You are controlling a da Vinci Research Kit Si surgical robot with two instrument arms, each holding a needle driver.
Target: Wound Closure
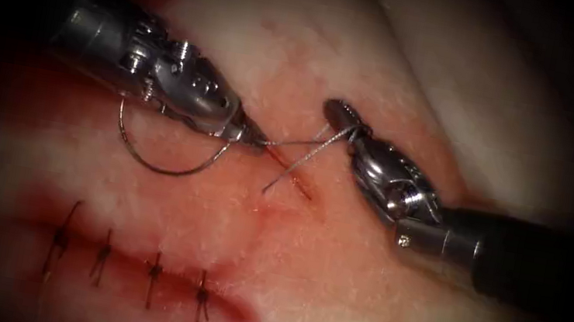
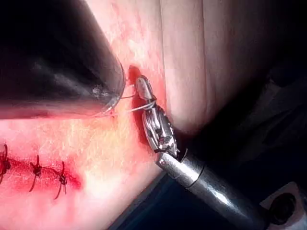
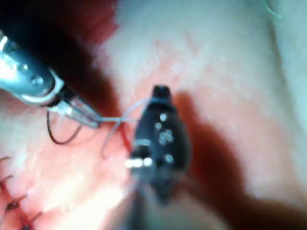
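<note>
Steel on our left: the left tool (image 1: 248, 133) has its jaws closed on the thread (image 1: 290, 140) at their tip, and the curved needle (image 1: 161, 158) hangs in a loop below its wrist, free of the tissue (image 1: 328, 286). Between the tools we see the short open cut (image 1: 292, 178), thread crossing it. The right tool (image 1: 346, 116) has thread wrapped around its closed jaws. Near us lies the stitched cut (image 1: 149, 271).
</note>
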